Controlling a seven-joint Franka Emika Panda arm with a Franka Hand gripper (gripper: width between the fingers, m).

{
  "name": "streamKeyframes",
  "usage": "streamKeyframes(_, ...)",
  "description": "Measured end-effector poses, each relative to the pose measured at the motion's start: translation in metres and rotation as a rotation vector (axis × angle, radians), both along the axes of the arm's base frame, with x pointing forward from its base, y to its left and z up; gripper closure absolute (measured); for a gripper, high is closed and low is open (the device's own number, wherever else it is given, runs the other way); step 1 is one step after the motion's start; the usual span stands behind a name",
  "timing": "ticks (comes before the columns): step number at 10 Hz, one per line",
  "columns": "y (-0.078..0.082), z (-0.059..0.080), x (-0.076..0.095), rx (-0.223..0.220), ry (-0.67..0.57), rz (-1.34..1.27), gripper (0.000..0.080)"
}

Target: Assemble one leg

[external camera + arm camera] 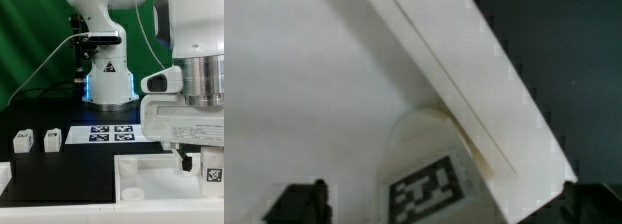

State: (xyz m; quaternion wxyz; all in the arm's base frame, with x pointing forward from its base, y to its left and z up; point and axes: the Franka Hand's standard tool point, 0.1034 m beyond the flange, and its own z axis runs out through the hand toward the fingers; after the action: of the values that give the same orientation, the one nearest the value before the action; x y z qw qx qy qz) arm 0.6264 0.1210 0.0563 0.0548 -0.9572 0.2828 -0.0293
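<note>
On the exterior view's left, two spare legs [23, 141] and [52, 138] stand on the black table, near nine o'clock. Just past them toward the centre lies the marker board [108, 132]. Below it, toward six o'clock, the large white tray-like piece [110, 178] shows a round corner hole [129, 169] on its rim.

At four o'clock the gripper [195, 160] hangs directly over the leg [212, 171], which stands on the tray-like piece at its near-right corner. In the wrist view the tagged leg [425, 190] sits between the two dark fingertips [297, 201], which stand spread wide on either side with clear gaps, so the gripper is open and holds nothing.

Judging from this, the leg looks placed at its corner and released. To do the step well, I would lift straight up without brushing the leg. Whether it is fully seated cannot be told; if not, re-grip squarely and twist it home.
</note>
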Motion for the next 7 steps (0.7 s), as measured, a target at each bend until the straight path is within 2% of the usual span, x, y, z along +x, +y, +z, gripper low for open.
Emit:
streamKeyframes(1, -0.0013, -0.0002, 0.0001, -0.015, -0.01, 0.123, 0.015)
streamKeyframes(3, -0.0025, 0.003, 0.0026, -0.095, -0.036, 0.491, 0.015)
streamKeyframes(4, -0.0004, 0.0072, 0.004, -0.119, -0.047, 0.603, 0.015)
streamKeyframes(5, -0.0006, 0.0061, 0.0036, -0.115, -0.045, 0.578, 0.015)
streamKeyframes(6, -0.0011, 0.0054, 0.0034, -0.115, -0.044, 0.578, 0.0236)
streamKeyframes(7, -0.001, 0.0053, 0.0034, -0.114, -0.043, 0.569, 0.0384)
